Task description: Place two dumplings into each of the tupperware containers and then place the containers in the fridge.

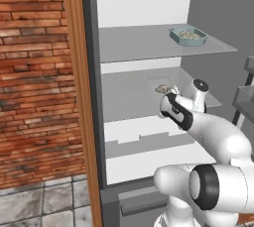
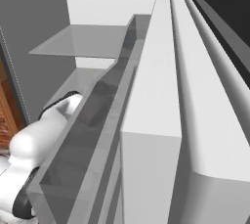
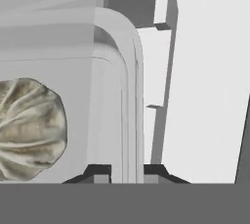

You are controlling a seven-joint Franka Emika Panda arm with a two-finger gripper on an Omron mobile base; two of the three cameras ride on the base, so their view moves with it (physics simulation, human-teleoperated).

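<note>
step in hand: stowing container 2 of 2. the gripper (image 3: 127,171) is clamped on the rim of the pale container (image 3: 114,96), at frame centre over the fridge (image 1: 144,47) middle shelf (image 1: 129,99), 1 dumpling (image 3: 27,127) visible. teal container (image 1: 188,36) sits upper right. next: lower, release, retract.

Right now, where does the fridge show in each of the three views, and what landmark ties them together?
Left base view: the fridge stands open across the centre and right, shelves facing the camera.
Right base view: its grey wall and shelves sit upper left.
Hand view: its white interior runs down the right side, beside the pale container.
Shared landmark: the white interior, likely the white in the hand view too.
</note>
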